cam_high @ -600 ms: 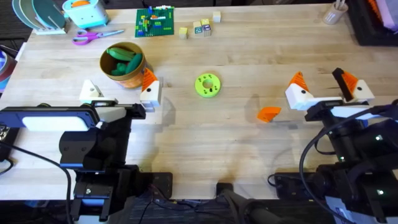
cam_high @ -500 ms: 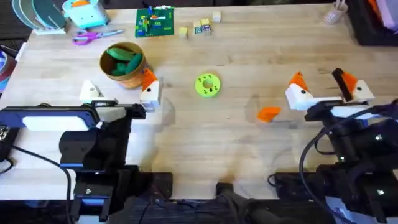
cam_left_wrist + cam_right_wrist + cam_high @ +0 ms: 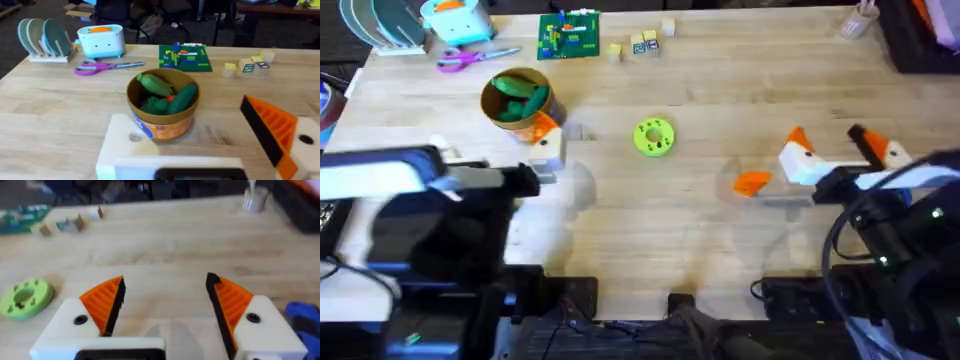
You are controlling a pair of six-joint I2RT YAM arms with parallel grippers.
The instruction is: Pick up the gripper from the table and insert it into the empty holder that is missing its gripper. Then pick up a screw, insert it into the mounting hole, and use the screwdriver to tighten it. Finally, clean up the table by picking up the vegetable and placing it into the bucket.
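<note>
Right fingers: the right gripper (image 3: 165, 305) stands wide open and holds nothing, both of its white blocks carrying orange ribbed tips.
Left fingers: the left gripper (image 3: 210, 145) is also spread apart and empty; one finger bears an orange tip, the other is the holder (image 3: 131, 145), a plain white block with a bare mounting hole.
Loose gripper: the gripper (image 3: 752, 182) lies on the worktop (image 3: 700, 230) just beside the right arm's nearer finger, apart from it.
Just changed: over the last half second the left arm has risen toward the overhead camera and now shows large and blurred, and the right arm has shifted a little; the orange piece has not moved.
Meaning: insertion looks not yet begun, and the right arm seems best placed to take the piece.
Screwdriver: a blue shape (image 3: 304, 316) at the edge of the right wrist view may be the screwdriver; I cannot tell.
Bucket: the bucket (image 3: 162, 107) stands just ahead of the left fingers, already holding green vegetables (image 3: 167, 92).
Nearby: a lime-green disc (image 3: 654, 137) sits mid-worktop.
</note>
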